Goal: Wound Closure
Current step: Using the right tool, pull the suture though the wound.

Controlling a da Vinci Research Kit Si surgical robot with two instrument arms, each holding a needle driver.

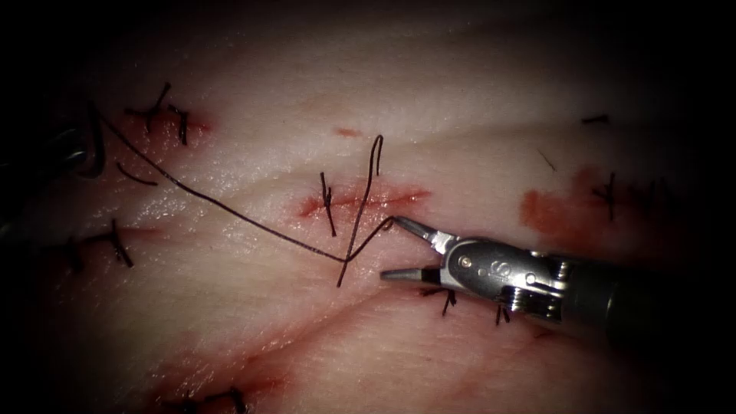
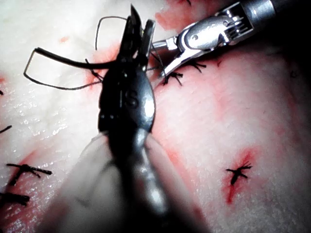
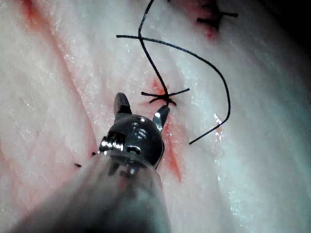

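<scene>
While finished stitches (image 1: 448, 300) are lying nearest on the tissue (image 1: 268, 322), the right tool (image 1: 391, 247) is reaching in from the right just beyond them. Its jaws are standing wide apart and gripping nothing. The thread (image 1: 230, 211) is touching the tip of its farther jaw. From there the thread is dipping left, then running far left to the needle (image 1: 97, 146). A loose tail is crossing it and rising over the cut (image 1: 360, 201).

One stitch (image 1: 328, 203) is already spanning the cut's left part. The needle is lying outside the tissue, well left of the cut, and the left tool (image 2: 141, 31) appears to be clamping it near one end of its curve.

Judging from this, the work is sitting at thread handling on this stitch. A grasp would call for closing on one strand only, clear of the tissue. The crossing strands are the main obstacle. Farther off, red fluid (image 1: 548, 211) is staining the right side, and older stitches (image 1: 165, 115) are sitting far left.
</scene>
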